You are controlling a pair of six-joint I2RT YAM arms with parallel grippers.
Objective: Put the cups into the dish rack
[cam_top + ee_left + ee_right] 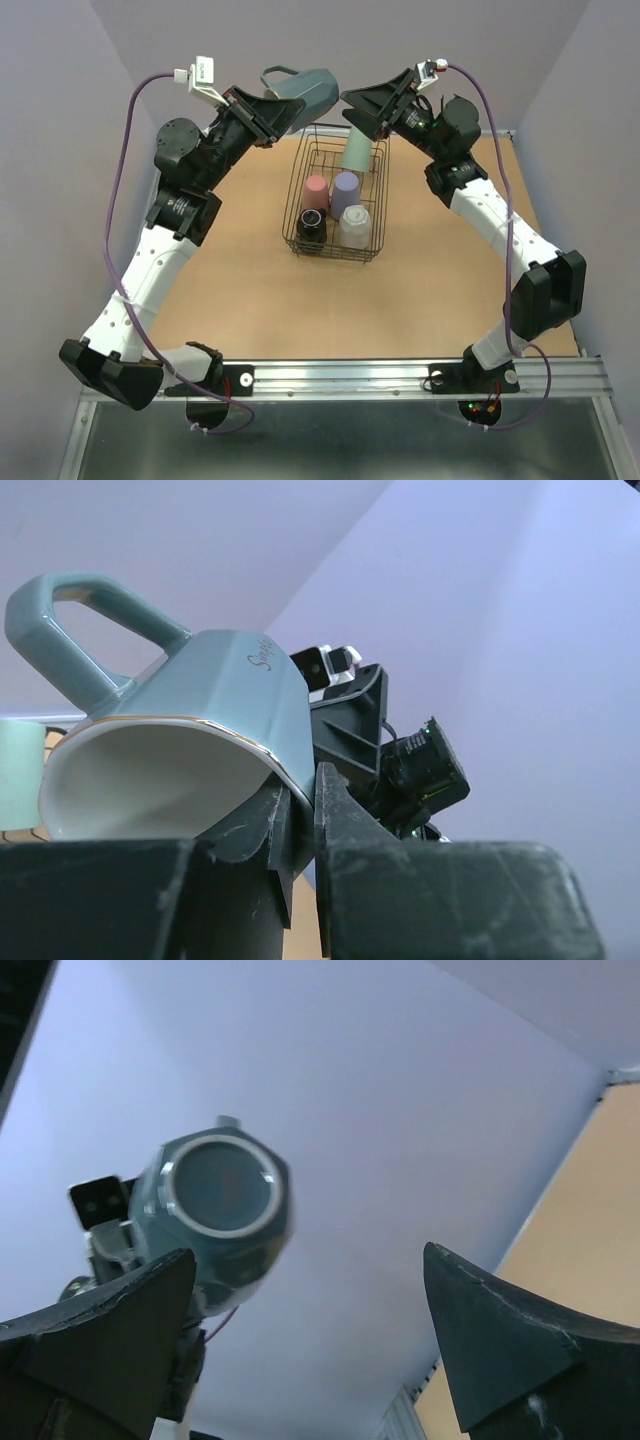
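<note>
The left fingers [345,820] are gripping a grey-blue mug [305,90] near the dish rack [292,215]; the right fingers [500,1350] are gaping, empty

Left arm [150,265], right arm [495,215] are showing white shells, black joints. Purple cables [113,200] are running along both. Left gripper [303,815] is wearing scuffed black jaws. Base LEDs [478,408] are glowing green, red.

Black wire dish rack [293,210] holds five cups. Pink [316,190], lavender [345,189] and white [355,226] look inverted. Pale green [357,150] sits at the far end, dark brown [312,228] probably mouth-up. Grey-blue mug [306,90] is airborne past the rack's far-left corner, tilted, rim pinched in left gripper [300,805].
</note>
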